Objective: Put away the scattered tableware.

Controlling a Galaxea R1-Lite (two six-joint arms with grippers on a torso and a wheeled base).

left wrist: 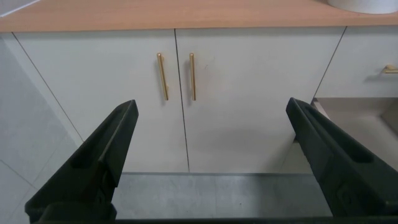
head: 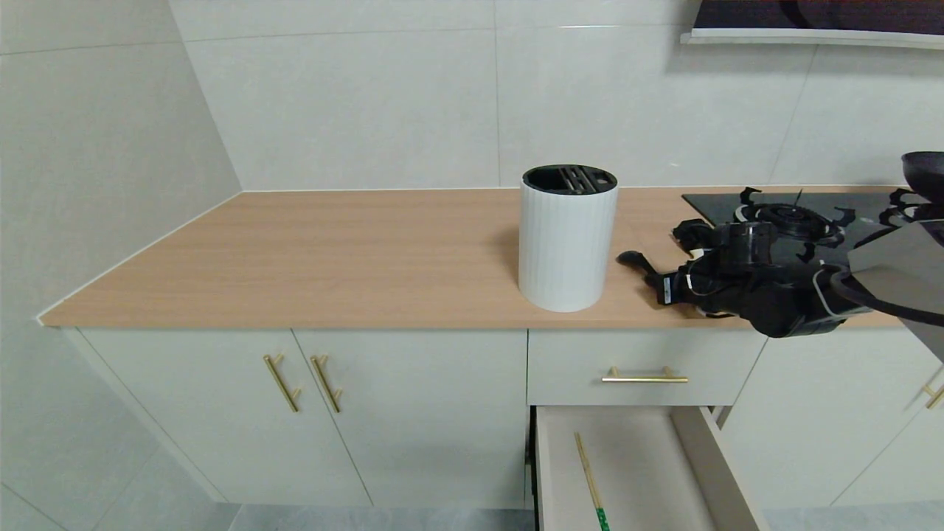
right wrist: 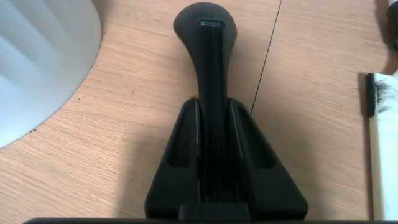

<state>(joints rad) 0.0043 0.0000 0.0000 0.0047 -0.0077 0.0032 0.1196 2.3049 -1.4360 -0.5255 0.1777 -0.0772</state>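
A white ribbed utensil holder [head: 568, 236] with a black slotted top stands on the wooden counter [head: 369, 258]. Just to its right, low over the counter, my right gripper [head: 655, 279] is shut on a black utensil [head: 633, 259]. The utensil's rounded end points toward the holder. In the right wrist view the black utensil [right wrist: 205, 37] sticks out from between the fingers [right wrist: 180, 137], with the holder [right wrist: 37, 62] close beside it. My left gripper [left wrist: 211, 155] is open, down in front of the cabinet doors [left wrist: 249, 93], with nothing between its fingers.
A black gas hob [head: 796, 217] with a dark pan [head: 925, 173] occupies the counter's right end. Below the counter a drawer [head: 627, 442] stands pulled out, with chopsticks [head: 590, 479] lying in it. Walls close off the back and left.
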